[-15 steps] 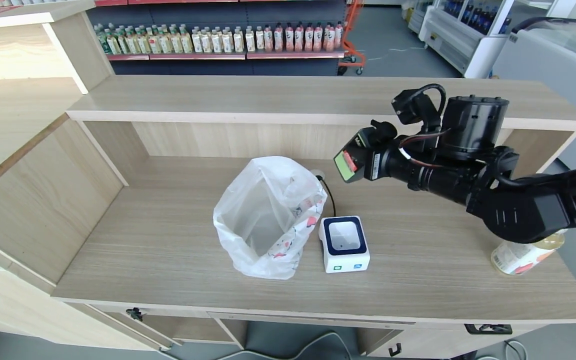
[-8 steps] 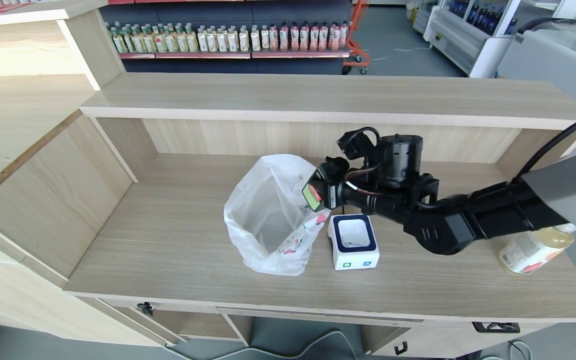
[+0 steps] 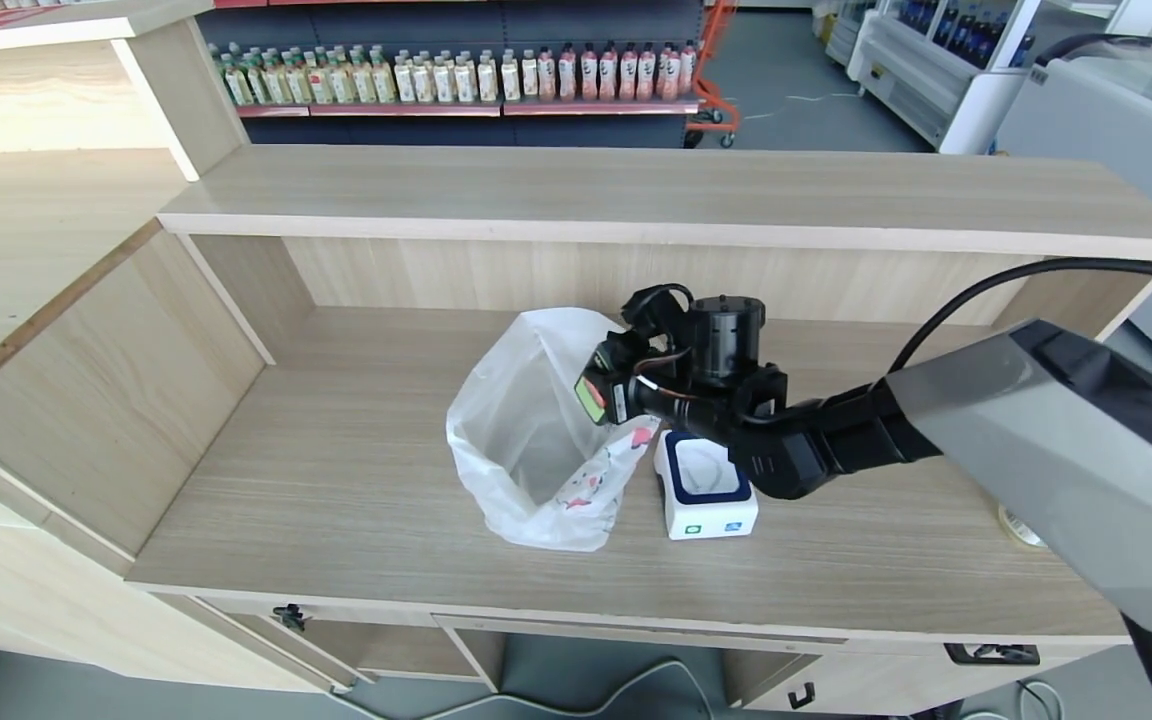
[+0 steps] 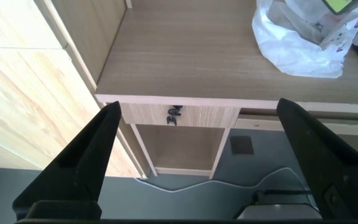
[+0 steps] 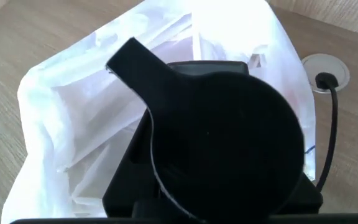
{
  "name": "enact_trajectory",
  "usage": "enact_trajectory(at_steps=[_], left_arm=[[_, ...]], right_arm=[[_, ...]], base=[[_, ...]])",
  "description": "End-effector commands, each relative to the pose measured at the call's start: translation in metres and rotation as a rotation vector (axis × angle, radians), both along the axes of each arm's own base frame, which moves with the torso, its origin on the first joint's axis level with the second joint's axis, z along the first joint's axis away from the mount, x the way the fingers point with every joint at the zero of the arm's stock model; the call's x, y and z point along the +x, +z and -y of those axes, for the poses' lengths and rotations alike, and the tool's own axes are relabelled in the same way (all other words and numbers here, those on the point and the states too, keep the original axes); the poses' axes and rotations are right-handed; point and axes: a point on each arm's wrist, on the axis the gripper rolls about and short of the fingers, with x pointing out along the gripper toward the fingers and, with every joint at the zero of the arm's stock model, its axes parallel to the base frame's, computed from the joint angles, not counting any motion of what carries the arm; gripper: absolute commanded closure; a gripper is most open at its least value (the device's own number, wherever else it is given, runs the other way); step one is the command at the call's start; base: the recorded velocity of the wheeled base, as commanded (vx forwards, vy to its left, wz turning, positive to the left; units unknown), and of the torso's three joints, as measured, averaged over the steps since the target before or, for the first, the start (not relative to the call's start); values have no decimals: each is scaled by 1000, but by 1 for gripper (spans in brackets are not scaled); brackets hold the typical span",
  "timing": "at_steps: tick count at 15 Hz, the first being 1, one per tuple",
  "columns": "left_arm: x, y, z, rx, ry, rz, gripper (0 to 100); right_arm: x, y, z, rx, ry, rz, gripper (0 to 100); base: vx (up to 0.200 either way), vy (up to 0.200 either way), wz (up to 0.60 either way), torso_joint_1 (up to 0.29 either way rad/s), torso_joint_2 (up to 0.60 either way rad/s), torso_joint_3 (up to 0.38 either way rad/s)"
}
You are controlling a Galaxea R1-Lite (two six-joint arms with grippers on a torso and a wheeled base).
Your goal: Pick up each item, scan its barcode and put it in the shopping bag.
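One green-and-red packet, clamped in the right gripper, hangs over the white plastic shopping bag; left gripper spread wide.

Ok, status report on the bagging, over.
Left gripper open, low by the counter front. Right gripper shut on item, above the open bag. Scanner beside bag; drop path looks clear.

I see a translucent white shopping bag with red and dark motifs, a white scanner with a navy-framed top, a green item with a red patch, and a pale wood-grain surface.
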Motion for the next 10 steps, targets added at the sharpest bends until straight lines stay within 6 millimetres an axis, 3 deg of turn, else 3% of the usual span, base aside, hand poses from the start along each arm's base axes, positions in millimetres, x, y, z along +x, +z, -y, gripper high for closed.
enact_trajectory(at_steps=[1,10], left_arm=[[0,0,0,0,0,0,0],[0,0,0,0,0,0,0]], right_arm=[[11,-21,-5,-39,0,-3,100],[26,-37,5,-66,-34,-5,100]], base=[[0,0,0,0,0,0],[0,0,0,0,0,0]])
